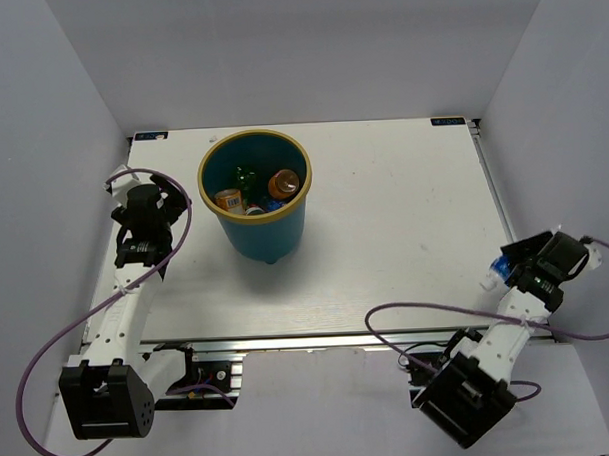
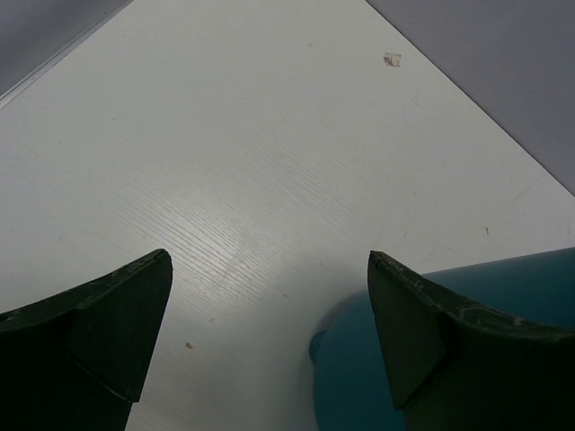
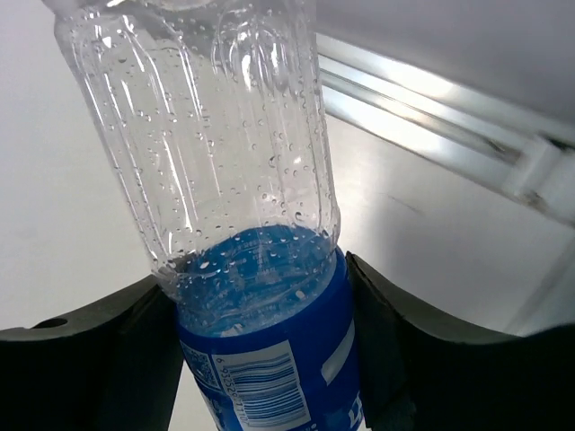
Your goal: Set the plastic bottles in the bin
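Observation:
The teal bin [image 1: 268, 234] with a yellowish rim stands at the back left of the table. Inside it lie an orange bottle [image 1: 282, 183], a green bottle [image 1: 245, 179] and another orange one [image 1: 228, 200]. My left gripper [image 1: 145, 256] is open and empty, left of the bin; the bin's lower wall [image 2: 503, 287] shows by its right finger. My right gripper [image 1: 511, 271] is at the table's right front edge, shut on a clear bottle with a blue label [image 3: 260, 350], which fills the right wrist view.
An aluminium rail [image 3: 431, 135] runs along the table edge behind the held bottle. Grey walls close in the table on three sides. A small scrap [image 2: 392, 59] lies on the table ahead of the left gripper.

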Tool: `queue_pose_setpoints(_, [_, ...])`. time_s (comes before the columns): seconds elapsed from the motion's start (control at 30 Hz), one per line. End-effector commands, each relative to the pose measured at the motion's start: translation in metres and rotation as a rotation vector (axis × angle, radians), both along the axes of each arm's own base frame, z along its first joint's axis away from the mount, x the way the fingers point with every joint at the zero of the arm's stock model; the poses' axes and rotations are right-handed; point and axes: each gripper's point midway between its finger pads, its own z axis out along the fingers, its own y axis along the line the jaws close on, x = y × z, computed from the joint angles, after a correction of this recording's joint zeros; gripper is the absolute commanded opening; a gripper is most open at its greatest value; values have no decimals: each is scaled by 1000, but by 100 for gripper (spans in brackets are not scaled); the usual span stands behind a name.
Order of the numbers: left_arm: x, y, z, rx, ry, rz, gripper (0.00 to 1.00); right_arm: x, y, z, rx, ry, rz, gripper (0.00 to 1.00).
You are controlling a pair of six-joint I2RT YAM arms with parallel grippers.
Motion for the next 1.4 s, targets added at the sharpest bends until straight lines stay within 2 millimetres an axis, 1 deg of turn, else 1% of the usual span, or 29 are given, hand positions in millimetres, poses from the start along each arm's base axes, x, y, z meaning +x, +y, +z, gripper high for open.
queue_pose_setpoints(0.0, [-4,2,10,2,-31,11,98,44,42,110,-115,-326,340,44])
queue_pose_setpoints(0.03, [-3,2,10,2,-30,11,98,51,58,149,-148,-407,421,44])
queue_pose_setpoints(0.13, [0,0,10,-5,-37,2,98,61,121,229,-189,-629,742,44])
queue_pose_setpoints(0.17, [1,-3,9,-12,-35,-12,98,51,150,277,-233,-727,880,44])
queue_pose_setpoints(0.2, [4,-5,5,-21,-27,-23,98,47,163,299,-258,-772,936,44])
queue_pose_setpoints(0.23, [6,-7,6,-25,-27,-31,98,36,183,339,-325,-865,1005,44])
queue_pose_setpoints(0.3, [8,-9,0,-32,0,-41,98,20,202,369,-372,-951,1078,45])
queue_pose_setpoints(0.33, [9,-8,4,-31,-3,-39,98,11,211,391,-435,-1022,1121,45])
queue_pose_setpoints(0.4, [7,-5,2,-21,14,-17,98,-2,222,409,-415,-1077,1156,46])
queue_pose_setpoints(0.5, [4,-1,8,-14,-5,1,98,-9,229,432,-433,-1143,1193,46])
queue_pose_setpoints(0.6, [3,-3,13,-18,-25,-7,98,-9,231,448,-440,-1173,1214,44])
queue_pose_setpoints(0.7, [3,-3,13,-21,-21,-8,98,4,226,449,-411,-1154,1215,42])
queue_pose_setpoints(0.77, [4,-4,11,-25,-17,-13,98,22,218,440,-382,-1120,1200,41])
queue_pose_setpoints(0.87, [6,-5,10,-22,-16,-17,98,64,215,409,-321,-1033,1180,43])
queue_pose_setpoints(0.9, [7,-5,9,-21,-11,-18,98,74,233,394,-261,-993,1233,44])
queue_pose_setpoints(0.93, [7,-4,9,-17,-10,-16,98,87,234,396,-313,-970,1212,45])
queue_pose_setpoints(0.97, [8,-2,8,-14,-3,-8,98,110,240,381,-287,-913,1227,46])
queue_pose_setpoints(1.0, [8,-2,5,-12,9,-5,98,115,263,375,-260,-897,1279,45])
queue_pose_setpoints(1.03, [7,-1,4,-10,15,1,98,121,272,380,-272,-898,1266,46])
queue_pose_setpoints(1.07, [7,2,3,-2,20,16,98,138,281,370,-288,-865,1289,46])
queue_pose_setpoints(1.1, [5,4,0,5,31,26,98,139,304,368,-277,-860,1330,46])
queue_pose_setpoints(1.13, [4,6,0,10,33,34,98,157,313,354,-273,-804,1321,46])
queue_pose_setpoints(1.17, [2,9,0,20,38,51,98,159,322,370,-308,-829,1339,46])
queue_pose_setpoints(1.2, [1,10,0,23,39,55,98,157,345,371,-298,-833,1389,47])
queue_pose_setpoints(1.23, [1,11,1,25,35,56,98,172,359,355,-284,-771,1410,48])
queue_pose_setpoints(1.27, [0,11,2,28,36,60,98,172,367,377,-325,-813,1414,48])
queue_pose_setpoints(1.3, [0,12,2,29,36,61,98,167,389,378,-324,-819,1453,48])
queue_pose_setpoints(1.33, [0,11,4,29,30,59,98,179,404,367,-326,-790,1468,48])
queue_pose_setpoints(1.37, [-2,12,2,32,35,61,98,176,414,379,-336,-813,1482,48])
